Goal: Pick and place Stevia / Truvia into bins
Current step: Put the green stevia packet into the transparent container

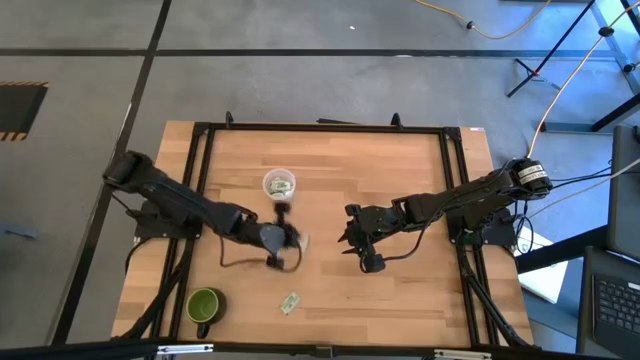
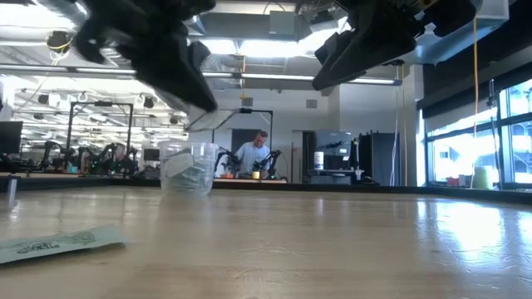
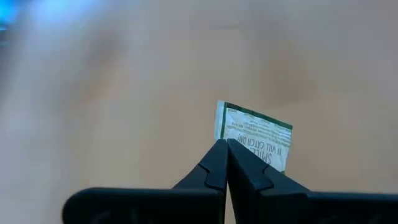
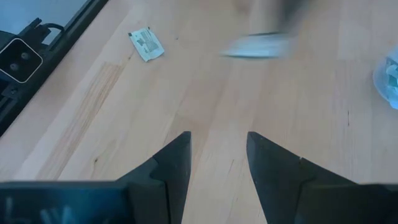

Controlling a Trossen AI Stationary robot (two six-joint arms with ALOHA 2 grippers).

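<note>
My left gripper is shut on one green and white Stevia sachet above the middle of the table, near side of the clear cup. The cup stands upright and holds a few sachets. In the low view the cup shows left of centre. Another sachet lies flat near the table's near edge; it also shows in the right wrist view. My right gripper hangs open over the table's middle right, nothing between its fingers. My left gripper pinches the sachet between its two fingertips at one short edge, close to a corner. The fingers slant down from the table's left. The rest of the sachet sticks out past the tips, clear of the table.
A green mug with a handle stands at the near left. A black frame runs around the wooden tabletop. Bare wood lies between the two grippers and at the near right. A person shows far off in the room in the low view.
</note>
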